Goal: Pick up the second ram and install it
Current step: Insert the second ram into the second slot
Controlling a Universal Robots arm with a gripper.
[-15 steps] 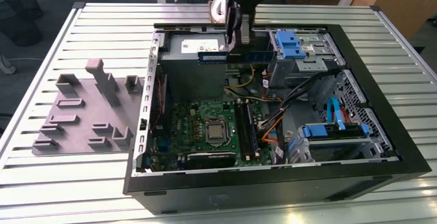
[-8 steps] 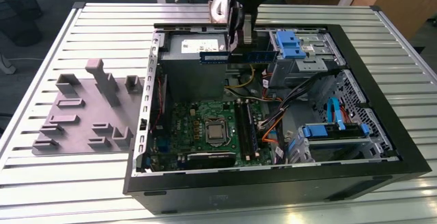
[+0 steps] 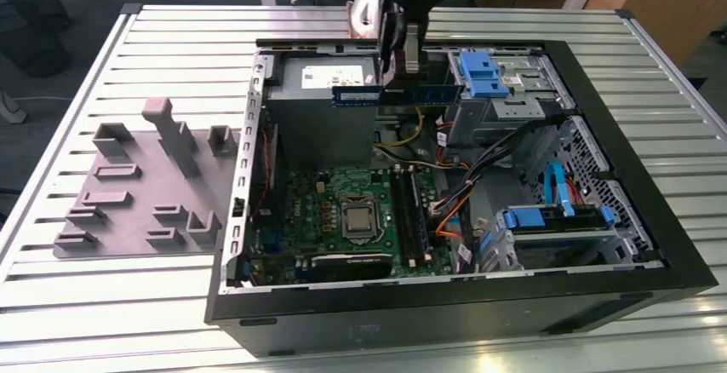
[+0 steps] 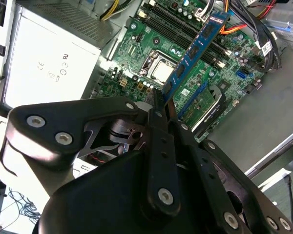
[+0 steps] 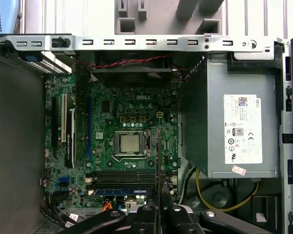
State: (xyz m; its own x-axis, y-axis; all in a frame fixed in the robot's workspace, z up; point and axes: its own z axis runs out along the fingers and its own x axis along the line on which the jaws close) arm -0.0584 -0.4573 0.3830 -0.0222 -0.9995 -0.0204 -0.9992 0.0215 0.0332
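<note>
Blue-green and slim, the second ram (image 3: 397,94) hangs level in the exterior view, pinched at its middle by the hand (image 3: 407,71), which comes down from the arm at the top of the picture. The stick is held in the air above the open computer case (image 3: 636,245), over the memory slots beside the grey power supply (image 3: 323,92), well apart from the green motherboard (image 3: 340,211) lower in the case. The case lies on its side on a slatted metal bench (image 3: 170,32). On the exterior view's left of the case sits a grey holder (image 3: 148,186) with upright blocks.

In the second wrist view the hand (image 4: 163,105) is clenched on the second ram (image 4: 198,46), its black fingers (image 4: 158,122) pressed together on the middle part while the rest of the stick reaches out over the motherboard (image 4: 151,48) with its bare processor (image 4: 162,72). Another stick (image 4: 195,100) already sits in a slot on the board.

In the first wrist view the held stick shows edge-on as a thin dark line (image 5: 158,161) rising from the hand (image 5: 158,214), crossing the black memory slots (image 5: 122,176) beside the processor (image 5: 129,143). A blue stick (image 5: 119,191) lies seated in one slot. The power supply (image 5: 229,131) stands beside the board.
</note>
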